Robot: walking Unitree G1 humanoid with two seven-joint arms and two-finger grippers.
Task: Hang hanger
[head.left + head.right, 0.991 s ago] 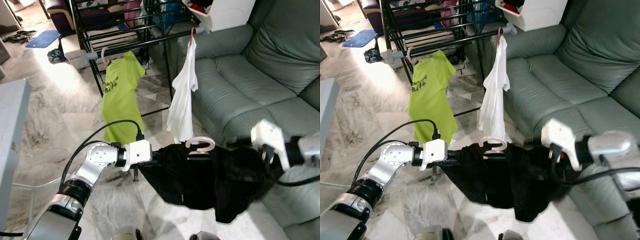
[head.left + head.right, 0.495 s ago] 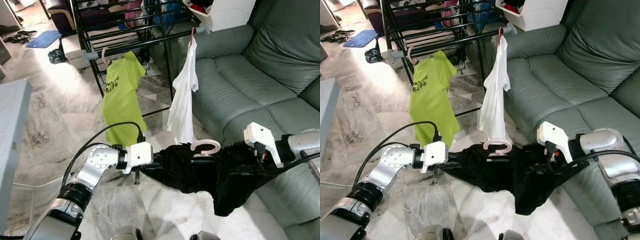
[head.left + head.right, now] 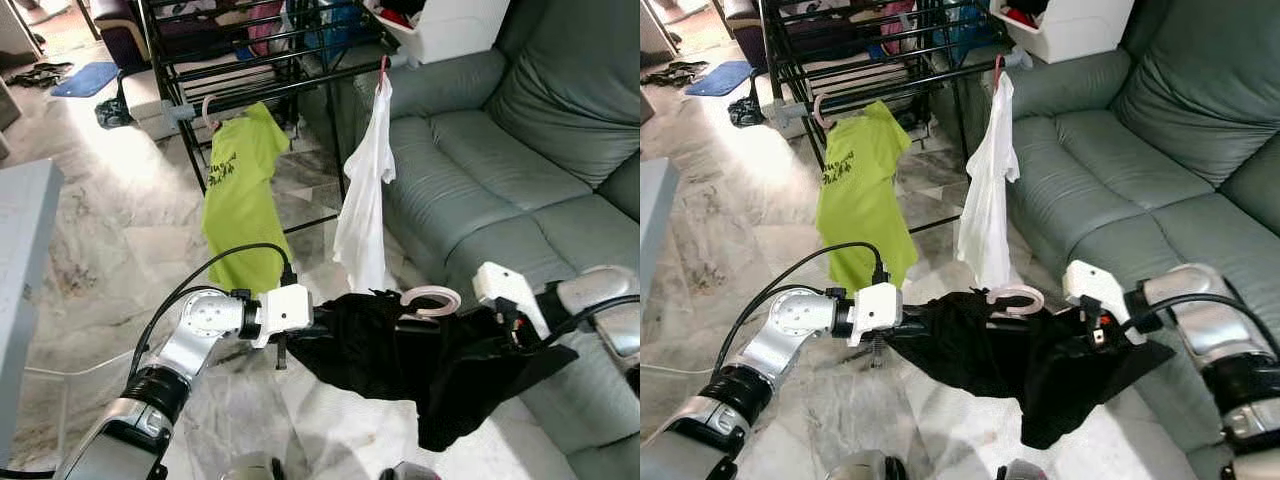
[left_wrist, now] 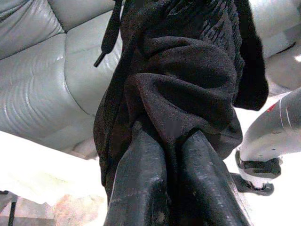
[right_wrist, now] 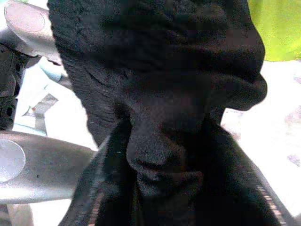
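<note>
Black knit garment [image 3: 420, 355] on pale pink plastic hanger [image 3: 432, 299] is pinched by left gripper [image 4: 175, 155] & right gripper [image 5: 164, 160]; if sagging cloth slides, hook could be tipped off-line w/ black metal drying rack [image 3: 250, 60].

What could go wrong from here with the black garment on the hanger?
1. The black garment is stretched between the left gripper and right gripper, both pinching cloth, not the pink hanger; the hanger could slip out.
2. A loose fold hangs low toward the floor and could drag or snag.
3. The white shirt hangs on the drying rack directly ahead; lifting could knock it off.
</note>
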